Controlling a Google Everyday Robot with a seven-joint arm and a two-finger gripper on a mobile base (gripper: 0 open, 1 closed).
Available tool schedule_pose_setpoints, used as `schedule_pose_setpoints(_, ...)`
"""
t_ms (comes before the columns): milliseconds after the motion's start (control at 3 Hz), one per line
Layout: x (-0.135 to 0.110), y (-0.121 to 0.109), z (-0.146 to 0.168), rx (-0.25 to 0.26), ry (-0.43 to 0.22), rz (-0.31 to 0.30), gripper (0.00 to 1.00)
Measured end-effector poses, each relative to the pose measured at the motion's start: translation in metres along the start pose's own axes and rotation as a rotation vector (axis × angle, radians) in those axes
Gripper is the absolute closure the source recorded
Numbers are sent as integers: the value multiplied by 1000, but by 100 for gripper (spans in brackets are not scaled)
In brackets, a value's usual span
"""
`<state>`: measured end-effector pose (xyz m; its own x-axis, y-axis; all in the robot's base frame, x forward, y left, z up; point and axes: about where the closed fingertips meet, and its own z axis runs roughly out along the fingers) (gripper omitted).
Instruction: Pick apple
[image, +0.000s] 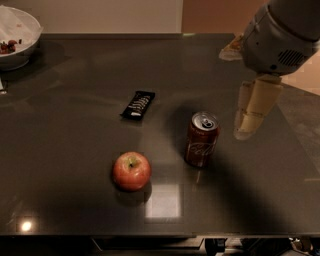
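Observation:
The apple (131, 170), red with a yellow-green patch around its stem, sits on the dark table (75, 145) near the front, left of centre. My gripper (245, 130) hangs from the grey arm (280, 35) at the right. It is above the table, just right of the red cola can (202, 138), and well to the right of the apple and farther back. Nothing is in it.
A black snack bar (138, 105) lies behind the apple. A white bowl (17, 35) with some food stands at the back left corner. The table's right edge runs close under the arm.

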<state>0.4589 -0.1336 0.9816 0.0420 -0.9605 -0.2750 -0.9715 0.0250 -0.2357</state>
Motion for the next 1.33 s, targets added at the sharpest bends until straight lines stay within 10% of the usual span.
schedule_pose_setpoints(1333, -109, 52, 72, -178, -60, -330, 0)
